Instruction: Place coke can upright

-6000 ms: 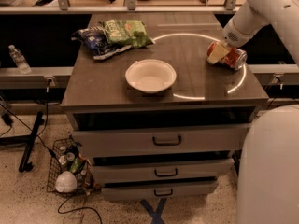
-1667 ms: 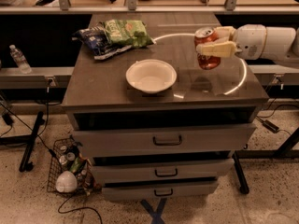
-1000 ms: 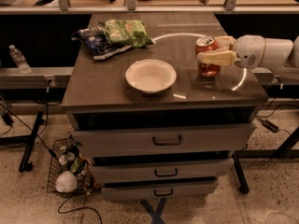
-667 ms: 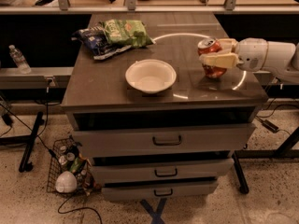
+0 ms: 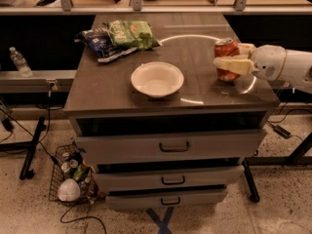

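My claw (image 5: pixel 229 56) reaches in from the right over the dark cabinet top (image 5: pixel 107 89), its fingers open around the one coke can (image 5: pixel 225 50), which stands upright near the right edge. One white bowl (image 5: pixel 157 79) sits mid-surface. Two bags lie back left (green chip bag (image 5: pixel 130 33) touching blue chip bag (image 5: pixel 96 40)). Below are three drawers (image 5: pixel 170 145), and one wire basket (image 5: pixel 73 177) sits on the speckled floor (image 5: pixel 273 213).

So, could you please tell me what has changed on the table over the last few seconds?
The end effector raised the tilted can, turned it upright and lowered it onto the right side of the table, where it has let go of it. The bowl and chip bags stayed put.
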You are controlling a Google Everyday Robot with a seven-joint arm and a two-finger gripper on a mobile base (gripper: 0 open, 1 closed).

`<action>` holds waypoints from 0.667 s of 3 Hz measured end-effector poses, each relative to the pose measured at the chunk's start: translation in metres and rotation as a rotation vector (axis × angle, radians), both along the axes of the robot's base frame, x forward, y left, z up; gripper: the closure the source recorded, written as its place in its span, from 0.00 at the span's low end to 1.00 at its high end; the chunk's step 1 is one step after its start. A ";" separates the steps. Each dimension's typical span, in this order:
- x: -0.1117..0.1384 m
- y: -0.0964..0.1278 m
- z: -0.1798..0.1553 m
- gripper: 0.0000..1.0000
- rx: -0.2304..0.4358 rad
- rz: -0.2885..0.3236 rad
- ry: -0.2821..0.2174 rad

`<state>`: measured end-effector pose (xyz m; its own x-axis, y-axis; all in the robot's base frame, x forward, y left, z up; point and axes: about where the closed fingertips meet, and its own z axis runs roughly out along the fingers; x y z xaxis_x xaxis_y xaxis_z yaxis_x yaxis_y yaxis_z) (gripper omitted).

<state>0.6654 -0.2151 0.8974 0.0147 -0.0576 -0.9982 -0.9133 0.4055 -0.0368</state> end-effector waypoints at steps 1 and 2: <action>0.002 -0.009 0.008 0.46 0.052 -0.038 -0.023; 0.003 -0.017 0.014 0.77 0.091 -0.071 -0.039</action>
<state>0.6680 -0.2319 0.9113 0.0529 0.0311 -0.9981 -0.8808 0.4723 -0.0320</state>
